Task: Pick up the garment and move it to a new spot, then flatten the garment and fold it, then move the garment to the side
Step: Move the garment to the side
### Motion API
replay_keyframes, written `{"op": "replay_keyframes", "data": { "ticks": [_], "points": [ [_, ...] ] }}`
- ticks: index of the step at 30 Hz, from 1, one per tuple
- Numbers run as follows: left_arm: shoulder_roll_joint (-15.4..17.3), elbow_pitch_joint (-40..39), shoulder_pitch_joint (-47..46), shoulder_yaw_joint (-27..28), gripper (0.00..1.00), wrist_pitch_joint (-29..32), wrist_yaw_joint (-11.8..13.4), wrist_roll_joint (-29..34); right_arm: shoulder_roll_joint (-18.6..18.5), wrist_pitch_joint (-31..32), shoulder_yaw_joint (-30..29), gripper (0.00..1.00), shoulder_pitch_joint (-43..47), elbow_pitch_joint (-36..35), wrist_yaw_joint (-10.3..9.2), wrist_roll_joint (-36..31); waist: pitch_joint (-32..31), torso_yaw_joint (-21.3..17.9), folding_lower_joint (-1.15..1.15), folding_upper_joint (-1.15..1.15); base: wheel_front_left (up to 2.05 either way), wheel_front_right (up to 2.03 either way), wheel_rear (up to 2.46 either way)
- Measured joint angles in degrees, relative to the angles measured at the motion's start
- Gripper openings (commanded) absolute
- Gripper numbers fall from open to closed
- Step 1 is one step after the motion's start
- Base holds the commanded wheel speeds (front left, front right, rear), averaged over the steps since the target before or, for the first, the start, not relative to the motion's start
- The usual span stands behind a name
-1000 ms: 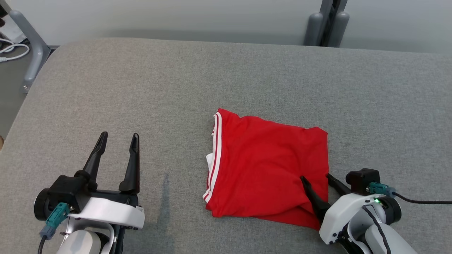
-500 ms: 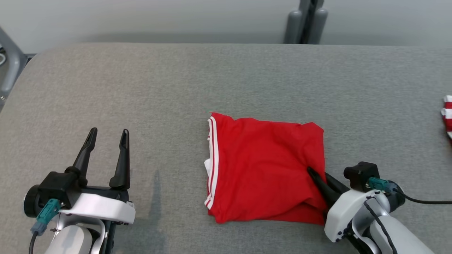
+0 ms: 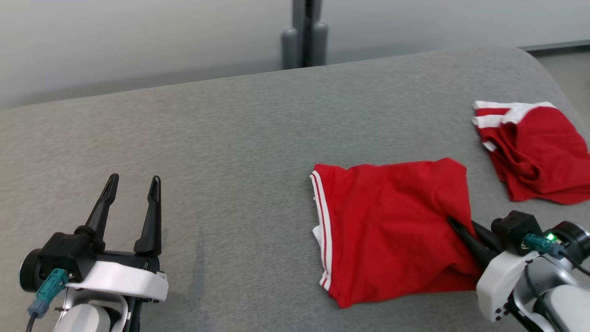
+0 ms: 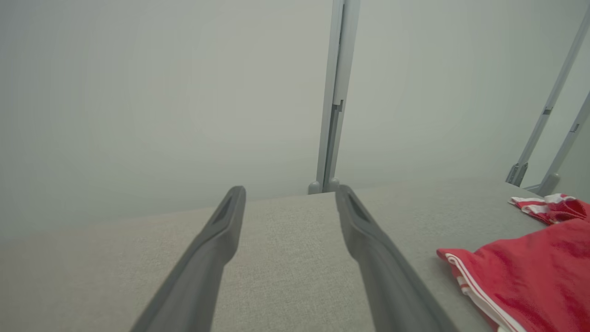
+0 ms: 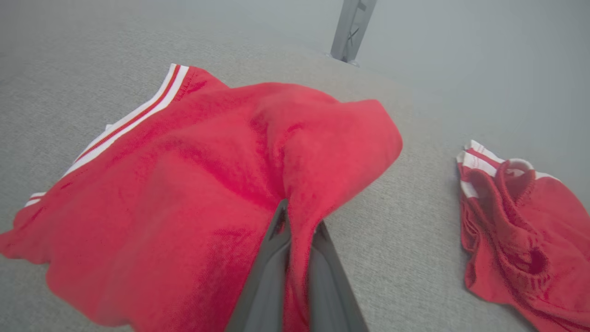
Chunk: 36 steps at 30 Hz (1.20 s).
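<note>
The folded red garment with white stripes along its left edge is being carried to the right over the grey table, right of centre. My right gripper is shut on the garment's right edge; in the right wrist view the cloth is pinched between the two fingers and bulges up just above them. My left gripper stands open over bare table at the lower left, nothing between its fingers. The garment's corner shows at the right of the left wrist view.
A second red garment with white stripes lies crumpled near the table's right edge, also seen as a heap in the right wrist view. A grey post stands behind the table's far edge. Bare table stretches to the left and far side.
My right gripper has shut on the garment's right edge. The head camera has turned to the right, bringing the second garment into view. The left gripper has stayed open.
</note>
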Motion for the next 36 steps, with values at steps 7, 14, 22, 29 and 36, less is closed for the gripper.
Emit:
{"op": "replay_keyframes", "data": {
  "ticks": [7, 14, 22, 29, 36],
  "points": [
    [0.74, -1.45, -0.97, 0.15, 1.00, 1.05, 0.52, 0.13, -2.34, 0.93, -1.05, 0.00, -1.14, -3.22, 0.00, -0.73, 1.27, -6.01, 0.00, 0.00, 0.00, 0.00, 0.00],
    [1.92, -3.02, -3.37, -0.38, 1.00, 2.96, 0.55, 1.04, -1.90, -1.97, 0.21, 0.00, -9.64, -1.10, 0.00, -0.07, 4.37, -11.37, 0.00, 0.00, 0.00, 0.00, 0.00],
    [3.72, -5.57, -7.05, -1.10, 1.00, 5.71, 0.47, 2.53, 0.69, -10.22, -2.64, 0.00, -22.78, 10.90, 0.01, 3.37, 9.99, -13.72, 0.00, 0.00, 0.00, 0.00, 0.00],
    [4.27, -8.29, -11.54, -2.90, 1.00, 7.87, -0.11, 4.23, 0.15, -15.90, -6.69, 0.00, -30.39, 27.53, 0.00, 5.20, 15.94, -13.28, 0.00, 0.00, 0.00, 0.00, 0.00],
    [5.06, -9.45, -14.10, -3.85, 1.00, 9.24, -0.64, 5.15, 0.18, -18.80, -10.18, 0.26, -37.88, 40.20, 0.01, 6.26, 20.70, -12.18, 0.00, 0.00, 0.00, 0.00, 0.00]
  ]
}}
